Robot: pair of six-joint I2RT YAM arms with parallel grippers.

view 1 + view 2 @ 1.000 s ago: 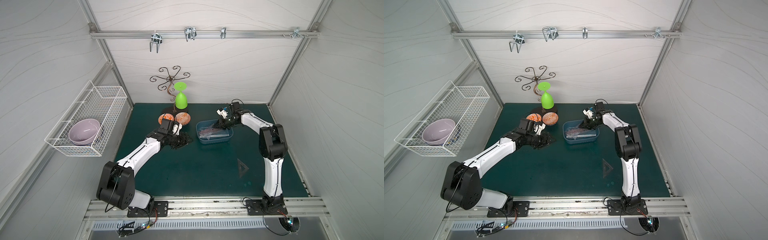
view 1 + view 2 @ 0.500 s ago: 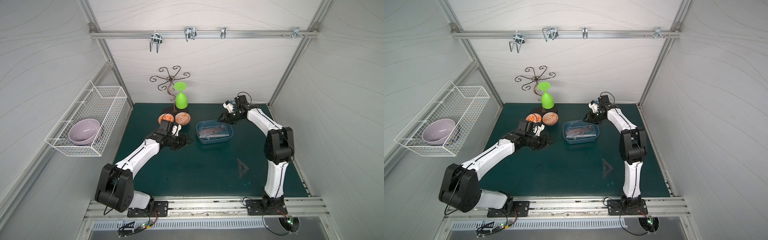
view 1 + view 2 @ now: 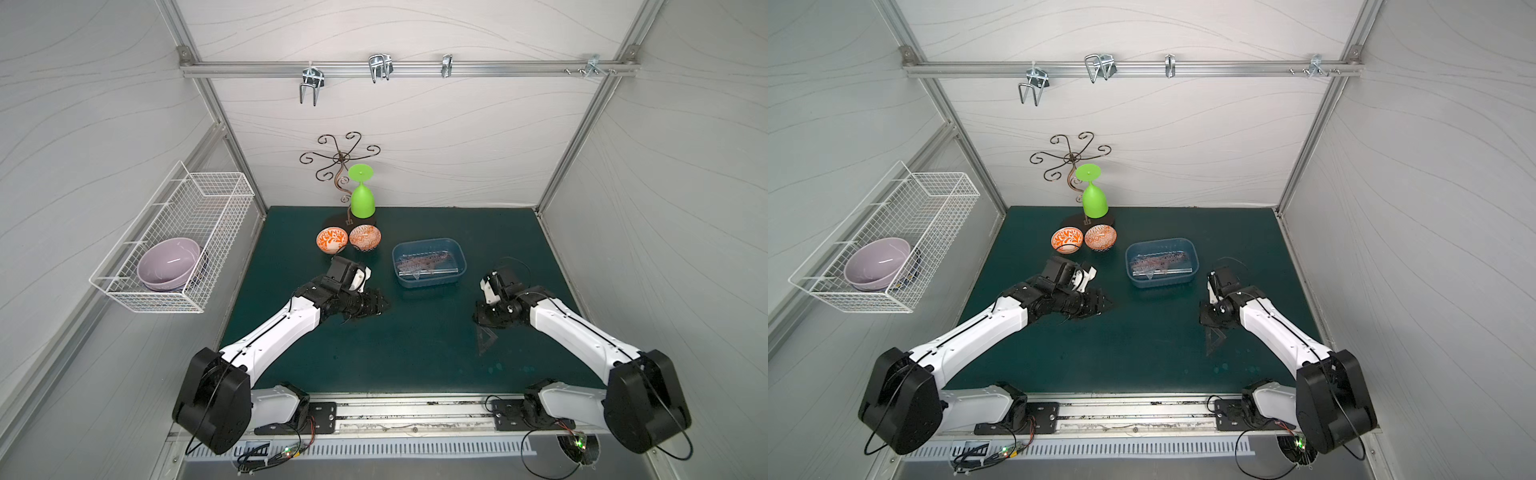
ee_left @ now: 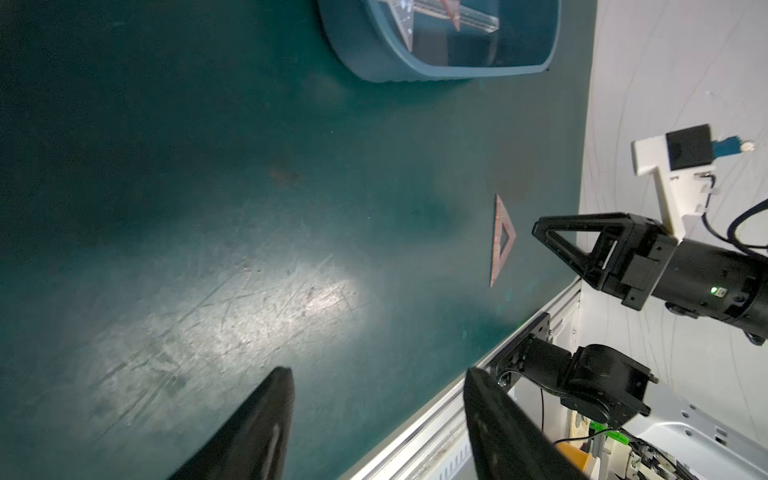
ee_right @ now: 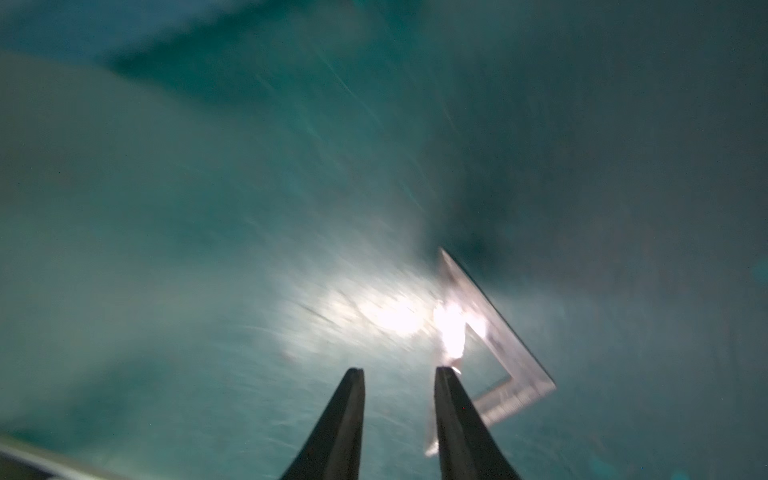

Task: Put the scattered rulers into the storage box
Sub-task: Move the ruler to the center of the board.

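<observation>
Triangle ruler (image 3: 486,337) lay flat on mat (image 3: 399,357), just beside right gripper (image 5: 399,372), outside part-open empty jaws. Left gripper (image 4: 378,372) gaped empty, well apart. Other rulers (image 3: 424,262) sat in storage box (image 3: 428,283).

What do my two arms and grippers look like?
The left arm and right arm have white link shells, black joints and thin black cables. The left gripper and right gripper have black tapered fingers, beside white camera brackets.

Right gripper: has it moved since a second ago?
Yes. The right gripper has pulled back from the storage box toward the front rail, now near the triangle ruler.
</observation>
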